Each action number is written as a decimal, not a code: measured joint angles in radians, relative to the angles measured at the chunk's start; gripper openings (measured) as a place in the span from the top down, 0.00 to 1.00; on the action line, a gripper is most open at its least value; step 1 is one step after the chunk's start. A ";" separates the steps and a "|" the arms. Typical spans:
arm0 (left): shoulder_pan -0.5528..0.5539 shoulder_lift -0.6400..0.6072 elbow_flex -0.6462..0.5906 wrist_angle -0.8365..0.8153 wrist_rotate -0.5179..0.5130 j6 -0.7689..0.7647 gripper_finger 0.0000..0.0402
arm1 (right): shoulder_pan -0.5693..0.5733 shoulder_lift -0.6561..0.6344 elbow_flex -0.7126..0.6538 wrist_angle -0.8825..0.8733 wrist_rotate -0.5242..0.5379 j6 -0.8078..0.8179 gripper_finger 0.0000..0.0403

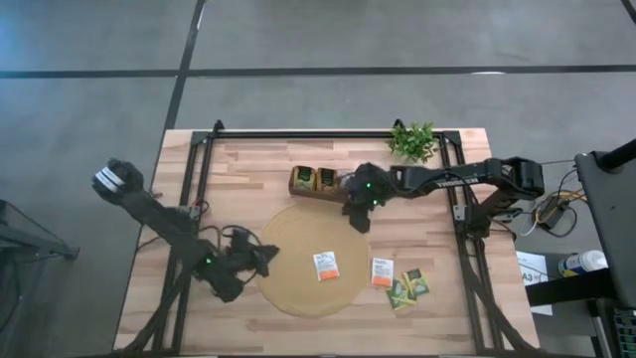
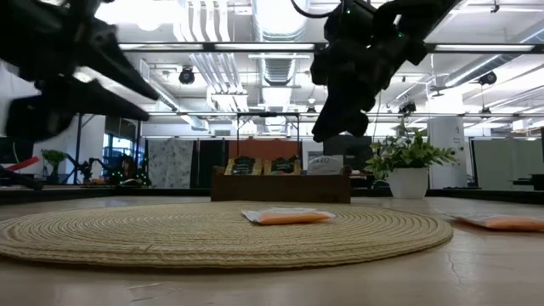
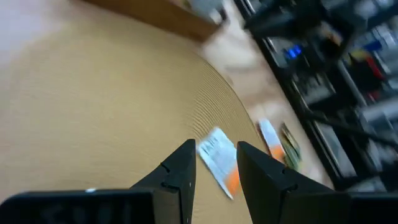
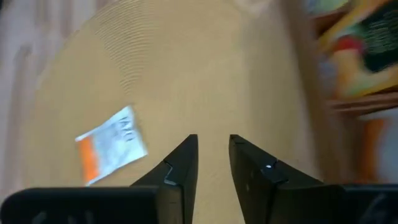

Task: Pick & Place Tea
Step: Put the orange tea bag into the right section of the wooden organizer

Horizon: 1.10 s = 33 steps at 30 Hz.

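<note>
The right claw [image 1: 359,221] is seen hanging above the far edge of the round mat [image 1: 283,288], just in front of the dark tray [image 1: 316,181], with its fingers a little apart and nothing between them. Below and ahead of it, on the mat, lies a white-and-orange sachet [image 1: 325,266]; a second orange sachet [image 1: 382,271] and a few green ones [image 1: 408,288] are found on the bare table [image 1: 248,169] beyond the mat's right rim, well clear of the claw. Some sachets are already stood in the tray behind it. The left claw [image 1: 266,259] is held well above the mat's left side, its fingers also parted and empty, pointed toward the same white-and-orange sachet. The step in hand is judged to be the reach for another sachet after a delivery to the tray. For the next move, a descent onto the flat sachet would be called for, with the fingers straddling it before being closed.
</note>
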 joint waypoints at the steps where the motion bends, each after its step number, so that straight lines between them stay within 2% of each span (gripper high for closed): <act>1: 0.018 0.026 -0.007 0.099 0.031 0.079 0.72 | 0.015 0.008 0.003 0.000 -0.005 0.018 0.78; 3: 0.055 0.086 -0.009 0.274 0.099 0.227 0.72 | 0.047 0.020 0.007 -0.001 -0.020 0.038 0.77; 5: 0.093 0.150 0.010 0.367 0.164 0.326 0.72 | 0.081 0.040 0.011 -0.003 -0.042 0.050 0.77; 12: 0.174 0.361 0.193 0.369 0.423 0.555 0.72 | 0.165 0.111 0.012 0.021 -0.051 0.138 0.74; 17: 0.194 0.504 0.345 0.346 0.542 0.715 0.73 | 0.194 0.173 0.013 0.077 -0.058 0.151 0.75; 23: 0.209 0.596 0.440 0.323 0.576 0.715 0.73 | 0.202 0.219 0.013 0.132 -0.090 0.153 0.75; 33: 0.225 0.590 0.455 0.309 0.511 0.696 0.73 | 0.215 0.277 0.014 0.235 -0.110 0.195 0.67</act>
